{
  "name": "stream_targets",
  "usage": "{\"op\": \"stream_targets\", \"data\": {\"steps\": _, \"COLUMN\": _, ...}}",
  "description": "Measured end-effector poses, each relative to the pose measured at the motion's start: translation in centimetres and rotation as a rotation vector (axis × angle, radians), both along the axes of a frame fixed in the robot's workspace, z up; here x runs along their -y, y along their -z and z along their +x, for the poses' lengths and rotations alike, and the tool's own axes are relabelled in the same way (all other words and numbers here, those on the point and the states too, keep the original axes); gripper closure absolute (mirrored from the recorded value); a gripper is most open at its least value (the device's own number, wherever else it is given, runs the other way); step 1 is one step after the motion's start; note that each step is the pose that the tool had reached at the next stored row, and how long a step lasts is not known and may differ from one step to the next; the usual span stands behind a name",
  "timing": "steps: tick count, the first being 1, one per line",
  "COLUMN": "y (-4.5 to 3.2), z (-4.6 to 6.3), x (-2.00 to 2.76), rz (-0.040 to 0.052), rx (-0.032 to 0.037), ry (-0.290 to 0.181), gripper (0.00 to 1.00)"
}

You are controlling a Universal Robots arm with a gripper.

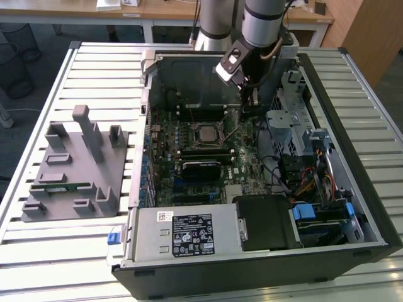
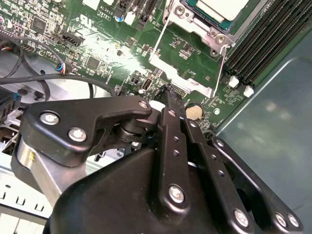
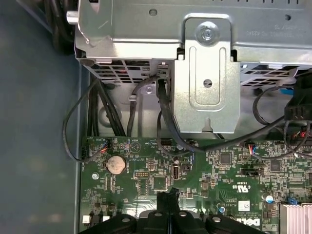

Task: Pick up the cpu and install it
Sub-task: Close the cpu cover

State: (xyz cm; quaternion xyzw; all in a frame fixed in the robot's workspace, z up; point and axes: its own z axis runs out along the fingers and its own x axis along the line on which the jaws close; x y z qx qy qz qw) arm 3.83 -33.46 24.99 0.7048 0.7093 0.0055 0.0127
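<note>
Closed, empty end effector hovers over one motherboard bearing one seated cpu.

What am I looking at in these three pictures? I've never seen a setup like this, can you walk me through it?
This is a robot arm working inside an open desktop computer case that lies on a slatted metal table. The exterior view looks at the whole scene from off the arm. Both wrist views come from cameras riding on the arm, looking past its end effector, the black two-fingered grasping part. It looks shut, with nothing in its grip, above the green motherboard. The cpu, a small square chip with a silver top, sits in its socket on that board. On the exterior view's left stands a grey plastic fixture holding a green memory stick.
</note>
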Motion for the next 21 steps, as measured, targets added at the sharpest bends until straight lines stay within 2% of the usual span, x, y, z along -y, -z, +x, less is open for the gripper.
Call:
{"op": "stream_targets", "data": {"steps": 4, "y": 0.13, "z": -0.2, "x": -0.02, "rz": 0.0003, "rx": -0.0001, "ry": -0.003, "gripper": 0.89}}
{"op": "stream_targets", "data": {"steps": 21, "y": 0.79, "z": -2.4, "x": -0.03, "rz": 0.0005, "rx": 0.0000, "ry": -0.024, "gripper": 0.89}}
